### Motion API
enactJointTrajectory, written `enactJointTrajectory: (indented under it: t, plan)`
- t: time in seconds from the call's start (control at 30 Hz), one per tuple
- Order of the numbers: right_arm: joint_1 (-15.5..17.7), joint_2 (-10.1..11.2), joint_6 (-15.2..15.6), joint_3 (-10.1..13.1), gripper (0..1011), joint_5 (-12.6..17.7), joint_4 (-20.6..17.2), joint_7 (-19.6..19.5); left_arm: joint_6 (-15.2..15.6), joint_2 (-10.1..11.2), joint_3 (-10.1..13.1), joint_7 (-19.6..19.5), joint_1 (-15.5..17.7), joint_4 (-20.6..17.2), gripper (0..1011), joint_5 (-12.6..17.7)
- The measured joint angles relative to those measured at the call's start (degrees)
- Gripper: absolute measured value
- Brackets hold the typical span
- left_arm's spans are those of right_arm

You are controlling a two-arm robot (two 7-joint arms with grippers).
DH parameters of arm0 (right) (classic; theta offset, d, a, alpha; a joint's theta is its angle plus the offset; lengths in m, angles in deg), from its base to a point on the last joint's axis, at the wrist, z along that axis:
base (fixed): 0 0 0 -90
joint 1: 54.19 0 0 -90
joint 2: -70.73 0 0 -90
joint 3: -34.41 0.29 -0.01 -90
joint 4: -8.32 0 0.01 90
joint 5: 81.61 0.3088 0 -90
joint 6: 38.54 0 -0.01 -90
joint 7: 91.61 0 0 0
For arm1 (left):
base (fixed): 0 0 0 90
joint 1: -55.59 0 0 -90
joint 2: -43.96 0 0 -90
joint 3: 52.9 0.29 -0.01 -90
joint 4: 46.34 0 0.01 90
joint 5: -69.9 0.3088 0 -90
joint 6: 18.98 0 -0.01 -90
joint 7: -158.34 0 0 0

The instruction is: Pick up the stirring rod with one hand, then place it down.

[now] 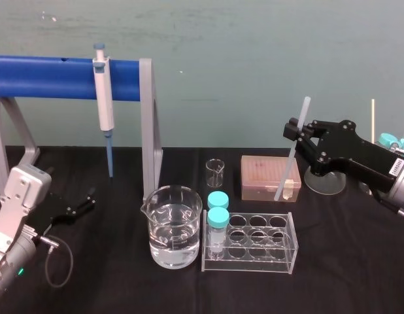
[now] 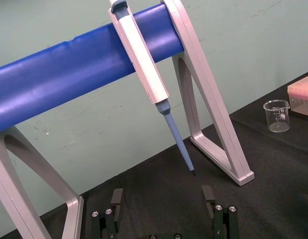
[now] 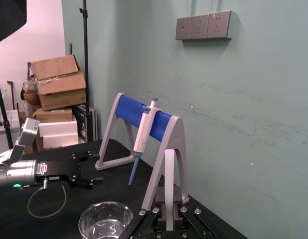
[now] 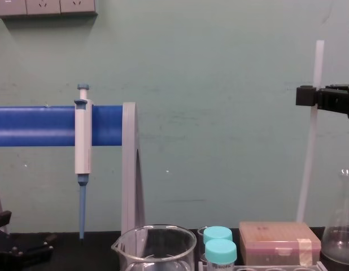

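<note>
since the stirring rod [image 1: 285,173] hung off the tabletop [image 1: 352,261] in the grip of the right end effector [image 1: 295,133], the pick-up looked done, and by my judgement the putting down was the step in hand; the rod stood nearly upright on the right of the scene, its top leaning a little toward the robot's right, its lower end over the pink box [image 1: 270,176] just behind the test tube rack [image 1: 251,242]; whether that end touched the box lid could not be told.

the right end effector was closed narrow on the rod, pinching it high up between both flat fingers, with a short length above the grip and a long length below; the chest view showed the same hold [image 4: 310,96] on the rod [image 4: 308,164].

the next move probably called for carrying the rod away from box, rack and water-filled beaker [image 1: 174,226] to a bare patch of tabletop, tipping it toward level while lowering, and parting the fingers only once it lay supported.

the left end effector [image 1: 81,204] lay low at the left by the pipette [image 1: 104,98] stand, fingers wide apart, holding nothing.
</note>
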Motion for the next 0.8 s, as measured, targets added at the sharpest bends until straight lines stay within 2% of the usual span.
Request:
enactJointTrajectory:
  t: [0.8]
  plan:
    - [0.36, 0.32, -0.34, -0.33, 70, -0.02, -0.16, 0.33, 0.00, 0.00, 0.00, 0.00, 0.00, 0.00, 1000, 0.00]
